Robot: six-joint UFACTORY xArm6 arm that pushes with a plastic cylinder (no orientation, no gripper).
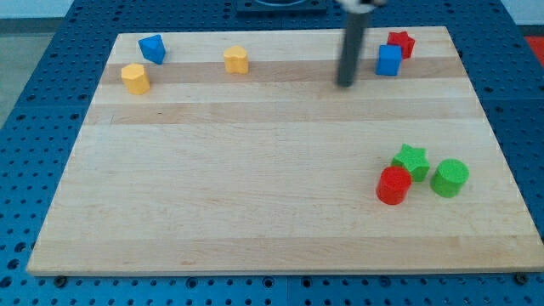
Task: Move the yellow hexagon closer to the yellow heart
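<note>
A: We see the wooden board (255,195); our rod (350,42) is blurred, its top cut off; my tip (345,83) grasps nothing, touching no block.

B: The yellow hexagon (135,78) sits far left; the yellow heart (236,60) lies between, so we probably must circle round.

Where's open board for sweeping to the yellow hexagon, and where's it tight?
Free: the board's whole middle and bottom left, below the yellow hexagon and yellow heart; also the strip between heart and my tip. Crowded: blue cube with red star; the green star, red cylinder, green cylinder cluster.
</note>
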